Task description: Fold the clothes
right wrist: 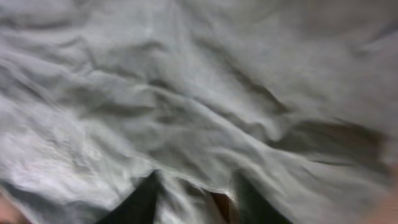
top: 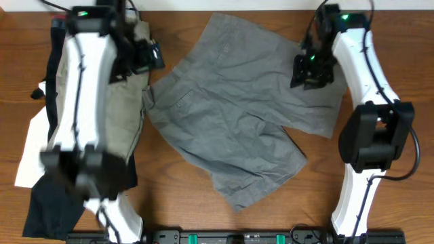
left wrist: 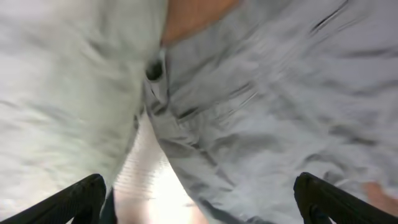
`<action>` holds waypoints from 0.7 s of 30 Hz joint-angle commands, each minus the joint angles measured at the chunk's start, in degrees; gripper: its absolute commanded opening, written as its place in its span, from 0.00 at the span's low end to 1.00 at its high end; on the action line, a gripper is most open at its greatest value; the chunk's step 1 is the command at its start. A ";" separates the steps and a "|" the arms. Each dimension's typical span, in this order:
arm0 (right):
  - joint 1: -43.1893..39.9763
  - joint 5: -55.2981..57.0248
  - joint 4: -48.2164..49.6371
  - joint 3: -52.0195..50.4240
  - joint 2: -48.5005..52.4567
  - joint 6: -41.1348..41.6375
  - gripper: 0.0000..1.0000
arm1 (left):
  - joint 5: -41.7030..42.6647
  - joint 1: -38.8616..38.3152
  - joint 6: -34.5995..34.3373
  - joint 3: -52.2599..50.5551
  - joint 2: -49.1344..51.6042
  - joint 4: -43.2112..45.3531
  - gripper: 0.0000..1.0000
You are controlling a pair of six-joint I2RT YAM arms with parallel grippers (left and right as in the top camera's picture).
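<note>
The grey shorts (top: pixel 230 115) lie spread out and wrinkled in the middle of the table. My left gripper (top: pixel 146 57) hovers over the shorts' waistband at their left edge, and its fingers (left wrist: pixel 199 205) are wide apart and empty. The left wrist view shows the grey shorts (left wrist: pixel 273 106) and their dark round button (left wrist: pixel 153 71). My right gripper (top: pixel 312 71) hovers over the upper right leg of the shorts. In the right wrist view its fingers (right wrist: pixel 199 199) are closing above the grey cloth (right wrist: pixel 186 93) near the hem, with a bit of table showing underneath.
A pile of other garments lies at the left under my left arm: khaki-tan shorts (top: pixel 125 115), a white garment (top: pixel 30 152) and a black one (top: pixel 47 203). The khaki cloth (left wrist: pixel 62 93) also shows in the left wrist view. Brown wooden table (top: pixel 183 203).
</note>
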 commanded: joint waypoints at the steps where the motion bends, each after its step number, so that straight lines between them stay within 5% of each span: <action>1: 1.46 -0.31 2.86 -4.74 -0.68 2.51 0.10 | -3.61 0.15 1.27 0.57 -4.90 1.01 0.98; 2: 1.79 -0.26 4.11 -6.29 -0.68 2.73 0.02 | -4.07 0.15 1.49 0.57 -6.12 1.51 0.98; 21: -0.07 9.18 27.30 -28.48 -0.68 10.97 0.04 | -4.17 0.15 2.99 -0.37 -7.41 3.80 0.98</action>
